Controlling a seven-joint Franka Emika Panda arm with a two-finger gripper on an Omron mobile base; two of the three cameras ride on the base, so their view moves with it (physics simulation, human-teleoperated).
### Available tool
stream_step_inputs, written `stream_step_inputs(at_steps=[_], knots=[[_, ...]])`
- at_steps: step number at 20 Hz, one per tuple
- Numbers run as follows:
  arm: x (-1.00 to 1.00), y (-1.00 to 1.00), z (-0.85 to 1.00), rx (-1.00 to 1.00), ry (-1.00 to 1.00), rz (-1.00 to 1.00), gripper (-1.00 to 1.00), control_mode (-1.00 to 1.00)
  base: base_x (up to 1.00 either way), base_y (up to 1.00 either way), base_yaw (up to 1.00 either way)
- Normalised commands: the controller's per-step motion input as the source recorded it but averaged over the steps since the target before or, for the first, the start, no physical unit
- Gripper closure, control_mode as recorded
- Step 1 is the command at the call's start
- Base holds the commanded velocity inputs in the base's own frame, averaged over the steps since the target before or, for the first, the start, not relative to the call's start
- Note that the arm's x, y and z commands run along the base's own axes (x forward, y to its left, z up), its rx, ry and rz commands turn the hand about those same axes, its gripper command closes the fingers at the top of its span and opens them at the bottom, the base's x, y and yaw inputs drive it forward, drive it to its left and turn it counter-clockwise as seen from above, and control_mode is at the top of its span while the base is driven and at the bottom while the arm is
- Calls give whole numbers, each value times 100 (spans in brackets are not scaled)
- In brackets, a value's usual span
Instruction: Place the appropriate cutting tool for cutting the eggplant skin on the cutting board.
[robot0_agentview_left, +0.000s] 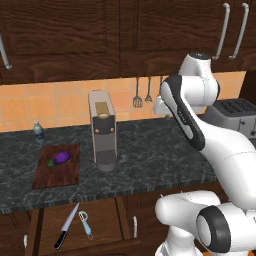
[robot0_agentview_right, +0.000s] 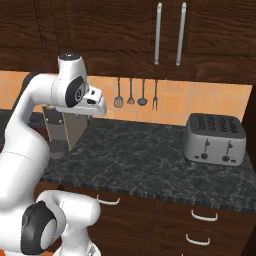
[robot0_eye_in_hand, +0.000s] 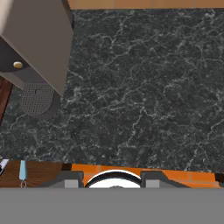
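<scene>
The cutting tool, a small peeler with a light blue handle, lies in the open drawer below the counter, right of a black-handled knife. Its blue handle shows at the lower left of the hand view. The purple eggplant rests on the dark wooden cutting board at the counter's left. My gripper hangs high over the bare counter, right of the coffee machine, far from the drawer. Its finger tips stand apart with nothing between them. The hand shows above the counter.
A grey coffee machine stands between the board and my arm. A small bottle is behind the board. A toaster sits at the counter's right. Utensils hang on the tiled wall. Dark cabinets run above.
</scene>
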Motion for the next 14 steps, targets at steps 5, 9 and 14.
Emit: stream_step_inputs(at_steps=[5,9,14], knots=[[-45,11,-6,1,0,0,-100,-100,0,0,0],[-52,90,-33,-1,0,0,-100,-100,0,0,0],[-44,100,-44,0,0,0,-100,-100,0,0,0]])
